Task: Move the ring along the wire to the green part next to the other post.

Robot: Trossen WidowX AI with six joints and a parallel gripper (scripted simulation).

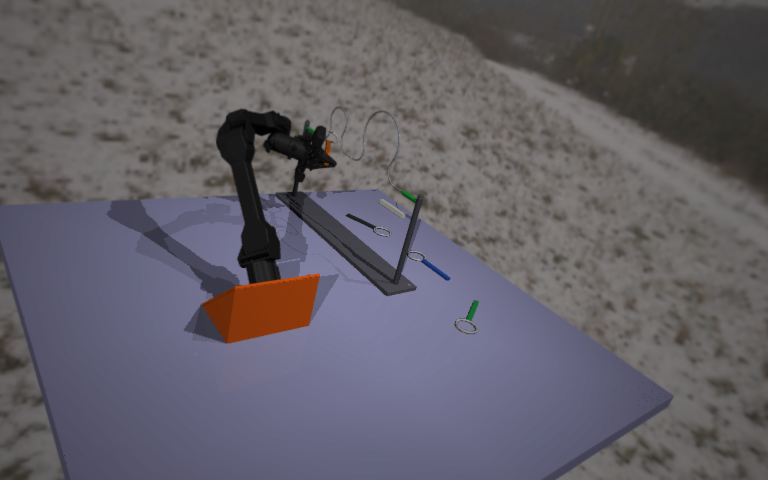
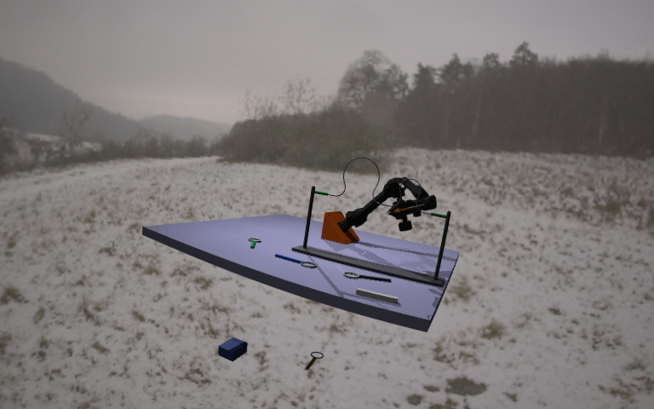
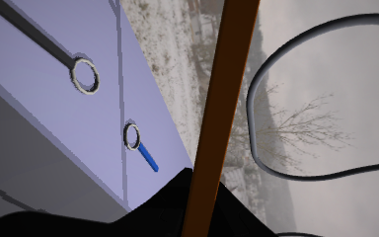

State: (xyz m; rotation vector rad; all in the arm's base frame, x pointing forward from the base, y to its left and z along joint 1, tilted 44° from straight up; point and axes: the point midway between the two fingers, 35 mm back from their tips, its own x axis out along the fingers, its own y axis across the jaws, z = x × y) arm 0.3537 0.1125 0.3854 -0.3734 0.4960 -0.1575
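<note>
My gripper is shut on the orange handle. The pale ring is at the handle's upper end in the top view, by the inner end of the far green part. I cannot tell whether it touches the wire; in the exterior view it is lost against the arm. The grey wire loops on to the other green part.
The far post and near post stand on a dark base. Loose rings with a black handle, blue handle and green handle lie on the table, near a white bar.
</note>
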